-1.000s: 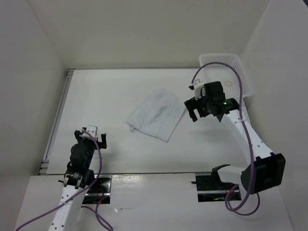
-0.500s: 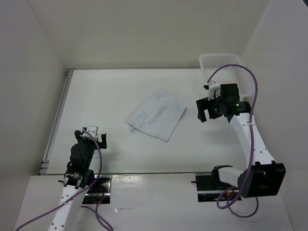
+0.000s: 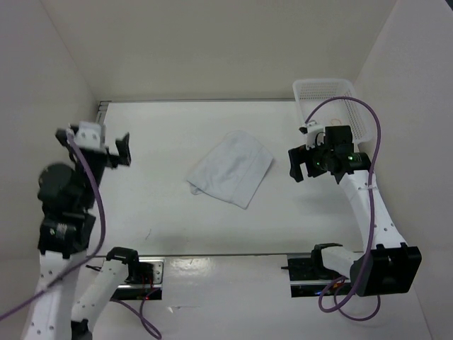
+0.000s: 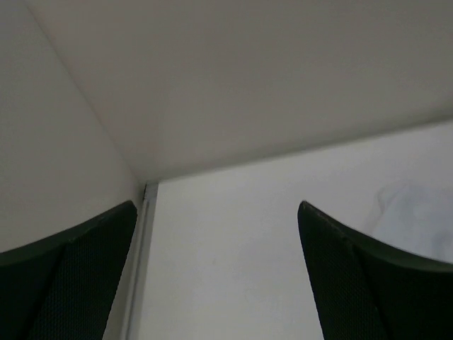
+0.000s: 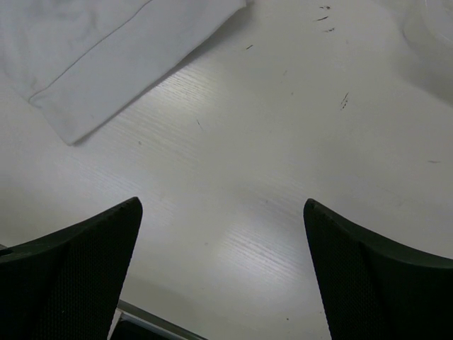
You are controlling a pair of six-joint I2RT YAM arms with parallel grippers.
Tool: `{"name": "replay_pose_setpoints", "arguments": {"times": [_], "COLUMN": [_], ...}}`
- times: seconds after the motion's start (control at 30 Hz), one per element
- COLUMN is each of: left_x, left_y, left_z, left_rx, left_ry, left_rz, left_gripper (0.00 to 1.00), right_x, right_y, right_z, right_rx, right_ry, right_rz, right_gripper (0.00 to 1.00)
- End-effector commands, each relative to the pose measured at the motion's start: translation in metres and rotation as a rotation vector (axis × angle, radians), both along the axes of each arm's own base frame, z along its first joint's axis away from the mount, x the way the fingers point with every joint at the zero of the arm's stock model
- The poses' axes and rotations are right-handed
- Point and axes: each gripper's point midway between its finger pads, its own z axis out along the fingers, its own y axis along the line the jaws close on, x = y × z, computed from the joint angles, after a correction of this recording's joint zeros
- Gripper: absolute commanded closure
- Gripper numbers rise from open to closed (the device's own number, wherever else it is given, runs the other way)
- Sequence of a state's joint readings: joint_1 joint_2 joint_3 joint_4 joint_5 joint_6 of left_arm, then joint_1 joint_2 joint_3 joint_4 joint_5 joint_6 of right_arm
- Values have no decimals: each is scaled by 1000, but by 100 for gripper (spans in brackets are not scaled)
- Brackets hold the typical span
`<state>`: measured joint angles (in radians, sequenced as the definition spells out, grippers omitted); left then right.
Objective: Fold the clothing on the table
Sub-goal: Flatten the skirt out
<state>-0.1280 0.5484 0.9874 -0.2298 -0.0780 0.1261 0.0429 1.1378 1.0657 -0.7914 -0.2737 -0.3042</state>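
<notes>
The clothing (image 3: 230,168) lies flat and a little rumpled near the middle of the bench (image 3: 163,127), one corner pointing toward the near edge.

The left end effector (image 3: 99,142) hangs high over the left side of the bench, well apart from the clothing. Its jaws are spread wide with nothing between them. From its own camera, only a pale edge of the clothing (image 4: 425,212) shows past the right finger (image 4: 368,283). The rest of that view is bare bench and the far left corner of the walls.

The right end effector (image 3: 299,164) sits just to the right of the clothing, near it but not touching, between it and the basket (image 3: 333,88) in the far right corner. Its jaws are also wide apart and empty. From its wrist camera, the clothing (image 5: 106,57) fills the upper left, and only bare bench lies between the fingers (image 5: 71,276).
</notes>
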Motion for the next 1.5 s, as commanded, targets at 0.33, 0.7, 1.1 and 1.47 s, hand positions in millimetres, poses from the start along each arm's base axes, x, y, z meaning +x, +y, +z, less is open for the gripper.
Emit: {"name": "replay_pose_setpoints", "arguments": {"times": [0.33, 0.7, 1.1, 1.47], "left_x": [64, 27, 10, 15], "left_y": [-48, -130, -251, -329], "left_z": [-143, -215, -279, -305], "left_rx": [386, 801, 1229, 1146], "left_ry": [832, 756, 576, 633], "left_rz": [-308, -617, -801, -995], "left_gripper": [0, 0, 1, 9], "right_x": [-1, 9, 34, 26], "right_y": [3, -19, -42, -45], "right_z": [8, -12, -18, -24], "right_rx": [-1, -5, -19, -35], "right_ry": [-43, 107, 161, 139], "right_rz": [5, -70, -125, -137], "right_gripper": [1, 1, 1, 1]}}
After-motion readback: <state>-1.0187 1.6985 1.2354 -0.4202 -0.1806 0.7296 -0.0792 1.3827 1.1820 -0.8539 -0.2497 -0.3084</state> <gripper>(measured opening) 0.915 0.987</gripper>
